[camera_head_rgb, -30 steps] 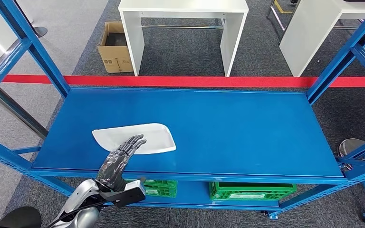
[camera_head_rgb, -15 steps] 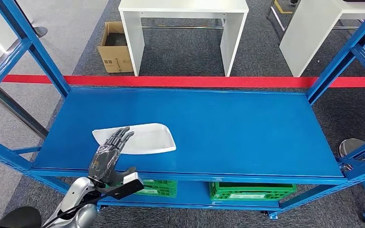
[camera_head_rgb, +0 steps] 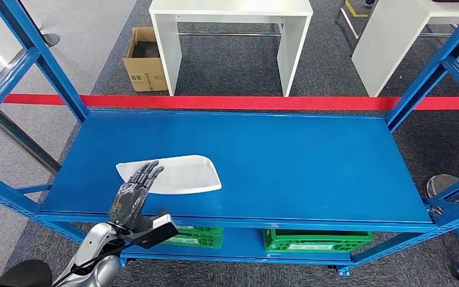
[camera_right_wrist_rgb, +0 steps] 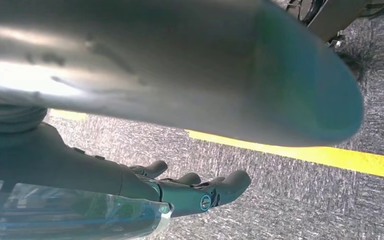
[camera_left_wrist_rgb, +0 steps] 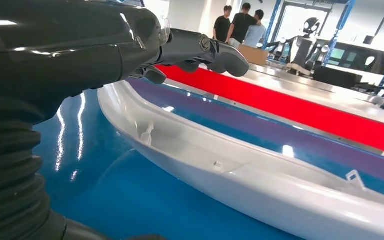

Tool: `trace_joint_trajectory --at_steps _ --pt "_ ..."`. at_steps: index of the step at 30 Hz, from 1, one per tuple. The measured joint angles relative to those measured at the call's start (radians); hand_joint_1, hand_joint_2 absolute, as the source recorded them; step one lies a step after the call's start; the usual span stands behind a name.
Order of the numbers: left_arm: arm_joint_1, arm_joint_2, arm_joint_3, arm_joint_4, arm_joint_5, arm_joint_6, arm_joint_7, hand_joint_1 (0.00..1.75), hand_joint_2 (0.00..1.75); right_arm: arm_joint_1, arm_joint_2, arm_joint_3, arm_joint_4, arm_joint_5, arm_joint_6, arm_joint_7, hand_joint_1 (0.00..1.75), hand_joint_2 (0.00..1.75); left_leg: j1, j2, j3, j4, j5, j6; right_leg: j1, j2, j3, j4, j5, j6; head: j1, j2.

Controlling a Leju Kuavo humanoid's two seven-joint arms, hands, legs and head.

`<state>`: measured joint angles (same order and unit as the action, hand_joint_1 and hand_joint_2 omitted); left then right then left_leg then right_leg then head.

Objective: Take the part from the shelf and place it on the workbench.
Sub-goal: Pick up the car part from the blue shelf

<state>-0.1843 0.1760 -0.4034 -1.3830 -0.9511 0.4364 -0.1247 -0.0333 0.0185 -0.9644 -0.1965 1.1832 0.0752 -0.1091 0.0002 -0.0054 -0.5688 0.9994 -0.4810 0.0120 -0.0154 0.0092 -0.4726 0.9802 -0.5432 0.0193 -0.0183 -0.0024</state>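
Part (camera_head_rgb: 170,174), a long white shallow moulding, lies flat on the blue shelf (camera_head_rgb: 287,161) in its left half, about midway between front and back. My left hand (camera_head_rgb: 132,194) hovers over its near-left end, fingers (camera_left_wrist_rgb: 220,50) spread and holding nothing; my right hand (camera_right_wrist_rgb: 180,192) hangs over the floor, fingers loosely extended, empty. I judge the reach is under way: next I must lower and close on the rim.

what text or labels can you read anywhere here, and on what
None can be read.
Cardboard box: a small dark printed mark on its side, too small to read.
Green crates under the shelf: pale patches, too blurred to tell.
White part: no marking seen.
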Motion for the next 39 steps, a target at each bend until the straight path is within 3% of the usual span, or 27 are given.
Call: trace_joint_trajectory --at_steps 9,23,31,39 --pt "-0.049 -0.008 0.017 0.087 0.019 0.0 -0.021 0.0 1.75 -0.003 0.002 0.0 0.0 0.005 0.005 -0.009 0.0 0.0 0.0 0.0 0.001 0.0 0.0 0.0 0.0 0.0 0.001 0.0 0.0 0.0 0.0 0.0" --pt "-0.206 -0.046 0.007 0.281 0.058 0.008 -0.058 0.0 1.75 -0.011 0.008 0.0 0.0 0.018 0.005 -0.021 0.0 0.0 0.0 0.0 0.001 0.0 0.0 0.0 0.0 0.0 0.001 0.0 0.0 0.0 0.0 0.0" --pt "-0.3 -0.062 -0.024 0.412 0.122 0.029 -0.108 0.0 1.75 -0.013 0.011 0.0 0.0 0.019 0.005 -0.021 0.0 0.0 0.0 0.0 0.001 0.0 0.0 0.0 0.0 0.0 0.002 0.0 0.0 0.0 0.0 0.0" --pt "-0.338 -0.063 -0.049 0.485 0.132 0.039 -0.11 0.03 1.75 -0.014 0.012 0.0 0.0 0.023 0.005 -0.022 0.0 0.0 0.0 0.0 0.001 0.0 0.0 0.0 0.0 0.0 0.001 0.0 0.0 0.0 0.0 0.0"
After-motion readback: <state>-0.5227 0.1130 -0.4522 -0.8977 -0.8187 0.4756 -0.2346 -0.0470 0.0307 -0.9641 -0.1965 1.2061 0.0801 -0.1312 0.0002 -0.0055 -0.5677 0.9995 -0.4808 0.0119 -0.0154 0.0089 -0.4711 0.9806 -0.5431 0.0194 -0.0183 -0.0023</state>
